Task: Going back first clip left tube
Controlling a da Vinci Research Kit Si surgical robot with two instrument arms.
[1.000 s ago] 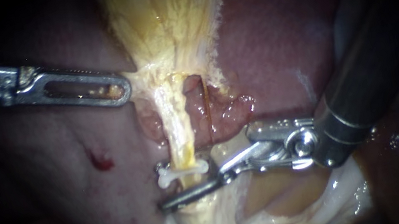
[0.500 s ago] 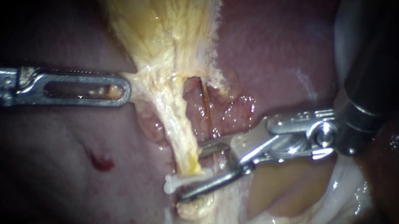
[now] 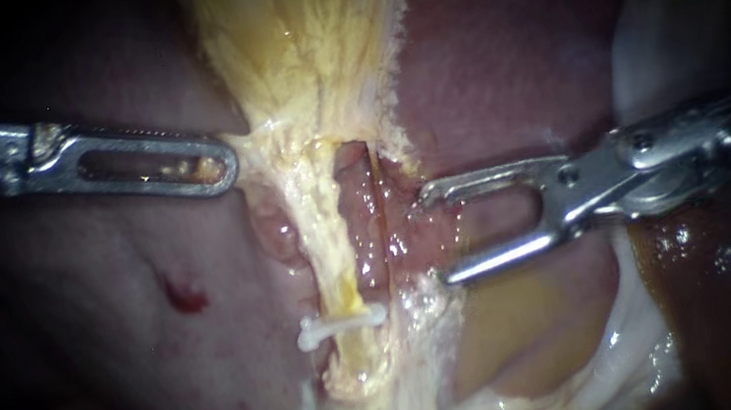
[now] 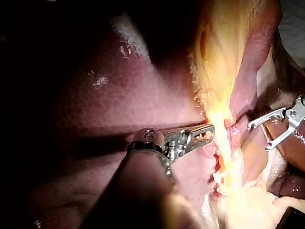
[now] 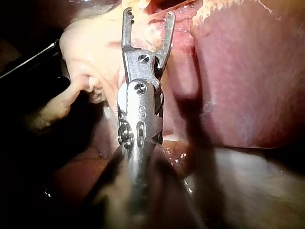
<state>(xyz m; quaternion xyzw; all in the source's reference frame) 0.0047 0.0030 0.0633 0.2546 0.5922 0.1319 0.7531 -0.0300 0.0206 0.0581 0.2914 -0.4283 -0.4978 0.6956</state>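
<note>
Crossing the left tube (image 3: 333, 266) low down, the white clip (image 3: 338, 323) sits closed around it, touched by neither instrument. The right instrument (image 3: 436, 235) hangs just right of the tube, its jaws spread wide and empty. The left instrument (image 3: 211, 166) has its jaws clenched on the edge of the yellow tissue (image 3: 306, 35) above the tube.

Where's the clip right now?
Endoscope view, lower centre: the white clip sits across the pale left tube, left of and below the right instrument, clear of it.
</note>
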